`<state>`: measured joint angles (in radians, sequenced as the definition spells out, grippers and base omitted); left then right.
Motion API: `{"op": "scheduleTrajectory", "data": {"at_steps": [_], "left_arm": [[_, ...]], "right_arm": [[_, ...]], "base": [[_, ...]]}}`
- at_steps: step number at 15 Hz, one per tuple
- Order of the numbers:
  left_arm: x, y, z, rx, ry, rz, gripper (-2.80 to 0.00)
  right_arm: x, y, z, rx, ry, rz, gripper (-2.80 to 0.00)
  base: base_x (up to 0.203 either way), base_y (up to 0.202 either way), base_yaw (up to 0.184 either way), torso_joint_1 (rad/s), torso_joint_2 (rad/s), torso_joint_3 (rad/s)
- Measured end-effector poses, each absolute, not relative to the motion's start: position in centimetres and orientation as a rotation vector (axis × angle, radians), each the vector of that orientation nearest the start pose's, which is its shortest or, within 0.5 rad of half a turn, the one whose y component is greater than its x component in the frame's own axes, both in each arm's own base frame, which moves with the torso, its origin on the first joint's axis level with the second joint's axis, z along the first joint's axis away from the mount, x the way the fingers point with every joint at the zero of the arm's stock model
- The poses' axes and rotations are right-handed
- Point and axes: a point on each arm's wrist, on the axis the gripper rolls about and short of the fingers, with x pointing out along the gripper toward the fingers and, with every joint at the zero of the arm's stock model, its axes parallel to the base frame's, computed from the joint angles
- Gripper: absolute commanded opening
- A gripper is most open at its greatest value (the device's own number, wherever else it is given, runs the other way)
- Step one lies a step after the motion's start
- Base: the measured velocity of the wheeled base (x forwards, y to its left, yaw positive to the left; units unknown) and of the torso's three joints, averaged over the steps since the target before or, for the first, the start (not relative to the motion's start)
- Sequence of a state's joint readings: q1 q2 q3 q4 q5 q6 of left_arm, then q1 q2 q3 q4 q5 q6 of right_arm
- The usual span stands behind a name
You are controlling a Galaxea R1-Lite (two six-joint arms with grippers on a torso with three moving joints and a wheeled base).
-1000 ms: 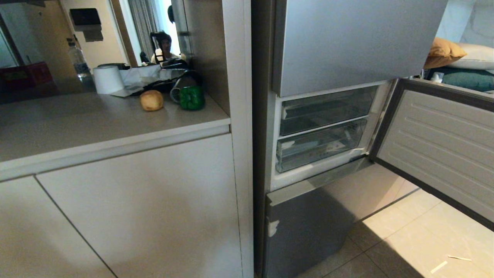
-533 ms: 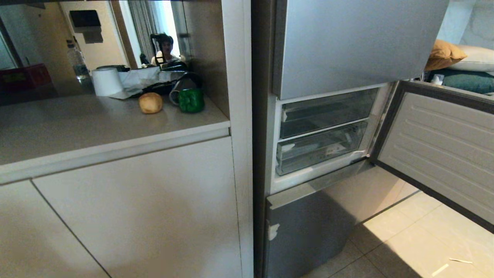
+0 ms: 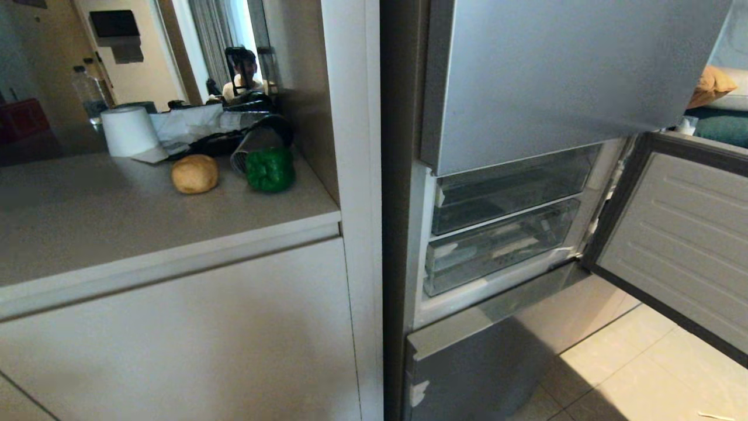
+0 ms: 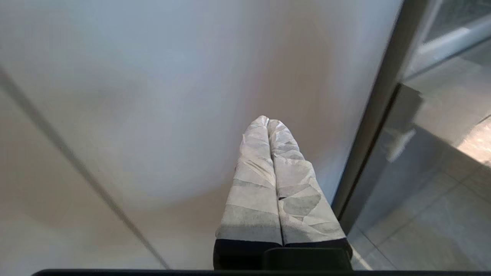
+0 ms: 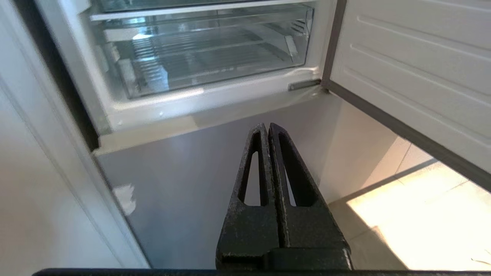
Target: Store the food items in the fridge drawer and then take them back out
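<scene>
Sitting side by side on the desk (image 3: 117,228), the potato (image 3: 194,173) and the green bell pepper (image 3: 269,169) wait near the back, just in front of a hair dryer (image 3: 257,140) and beside a paper roll (image 3: 128,131); neither is stored yet. The fridge's middle door (image 3: 678,245) hangs swung wide, presumably to give access to the clear drawers (image 3: 502,245) inside, which look empty, though glare makes that hard to confirm. The left gripper (image 4: 267,122), its wrapped fingers pressed together, points at the cabinet front (image 4: 153,96). The right gripper (image 5: 267,125), fingers also pressed together and holding nothing, hangs before the lowest fridge panel (image 5: 184,184), below the drawers. Both food items lie well apart from either gripper.
</scene>
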<state>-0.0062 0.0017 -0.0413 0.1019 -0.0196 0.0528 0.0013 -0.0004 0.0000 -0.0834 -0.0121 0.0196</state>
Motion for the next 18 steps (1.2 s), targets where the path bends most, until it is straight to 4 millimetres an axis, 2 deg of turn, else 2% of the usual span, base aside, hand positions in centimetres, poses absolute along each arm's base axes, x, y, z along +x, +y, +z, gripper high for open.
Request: {"op": "scheduleTrajectory", "data": {"at_steps": [4,10,15,18], "left_arm": [[-2.6,0.0,7.7,0.045,0.061,-0.019,-2.8],[-2.6,0.0,7.7,0.033,0.061,-0.013,-2.8],[-2.6,0.0,7.6,0.075,0.063,-0.022,-2.8],[-2.6,0.0,7.6,0.101,0.063,-0.028,-2.8]], "right_arm": [[-2.3,0.0,8.4,0.02,-0.084,-0.01,-2.8],[-2.3,0.0,8.4,-0.023,-0.082,-0.006,-2.8],[-2.4,0.0,8.6,0.013,-0.081,-0.007,-2.8],[-2.7,0.0,11.9,0.043,-0.077,0.014,-2.8]], "base": [[0.166,0.0,-0.002,0.007,0.0,0.002],[0.0,0.0,0.0,0.0,0.0,0.0],[0.0,0.0,0.0,0.0,0.0,0.0],[0.0,0.0,0.0,0.0,0.0,0.0]]}}
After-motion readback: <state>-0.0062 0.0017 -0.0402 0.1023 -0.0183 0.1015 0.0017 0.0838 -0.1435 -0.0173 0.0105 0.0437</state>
